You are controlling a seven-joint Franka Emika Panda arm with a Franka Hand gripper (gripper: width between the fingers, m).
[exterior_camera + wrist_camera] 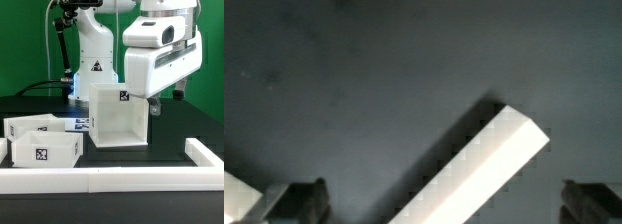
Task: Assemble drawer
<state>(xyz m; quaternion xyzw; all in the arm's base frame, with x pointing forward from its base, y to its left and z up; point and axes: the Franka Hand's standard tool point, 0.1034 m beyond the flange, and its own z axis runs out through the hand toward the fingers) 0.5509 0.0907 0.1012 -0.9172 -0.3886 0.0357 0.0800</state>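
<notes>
On the black table point(172, 128), the large hollow white plastic cube casing point(118, 115) stands mid-scene in the exterior view. Two small white open-topped plastic trays lie at its 8 o'clock, a front tray point(42, 150) and a rear tray point(28, 125). The hand point(155, 102) hangs at the casing's 3 o'clock, its fingers point(295, 200) spread wide and gripping nothing.

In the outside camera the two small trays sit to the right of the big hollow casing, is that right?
No. In the exterior view the two small trays sit to that view's left of the big hollow casing, not its right.
</notes>
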